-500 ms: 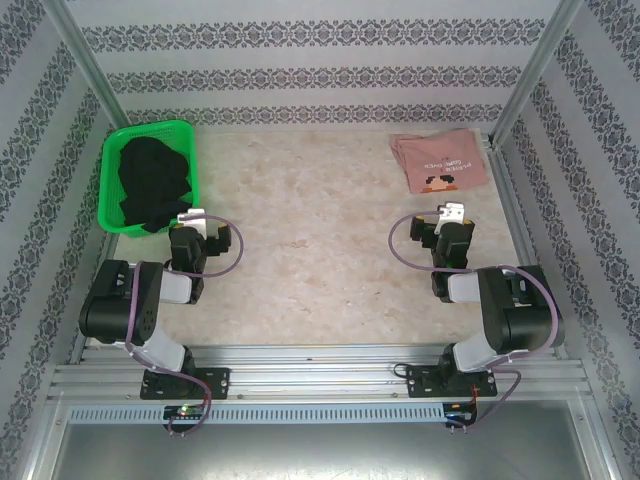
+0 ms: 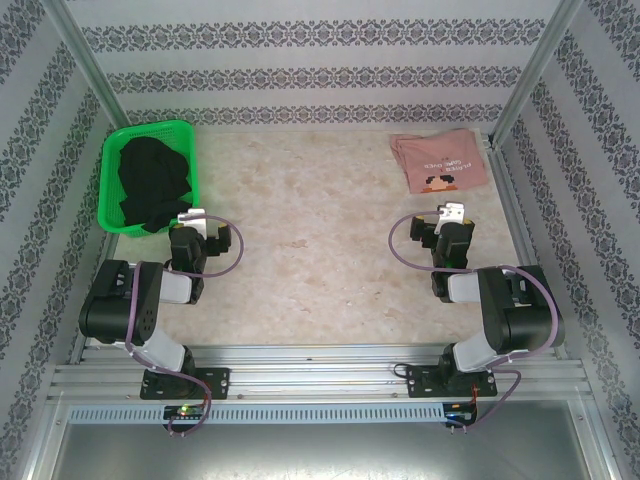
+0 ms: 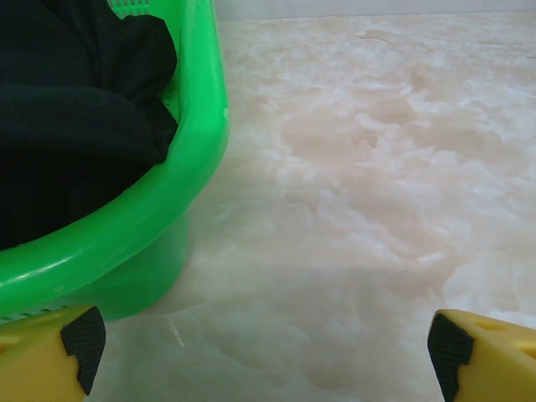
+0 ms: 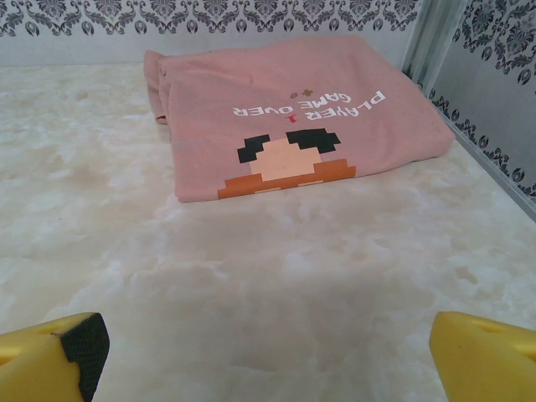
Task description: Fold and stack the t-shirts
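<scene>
A green plastic basket (image 2: pixel 148 128) is sitting on the pale marbled bench (image 2: pixel 310 260) at about ten o'clock, close to the far left corner. In the left wrist view its rim (image 3: pixel 197 159) is curving down the nine o'clock side. Wallpapered walls (image 2: pixel 320 60) are enclosing the bench. A metal post (image 2: pixel 80 55) is rising at eleven o'clock and a second post (image 2: pixel 535 70) at one o'clock.

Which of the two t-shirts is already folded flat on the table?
The pink t-shirt with the pixel graphic, at the far right corner; the black t-shirt is bunched up in the green basket.
</scene>
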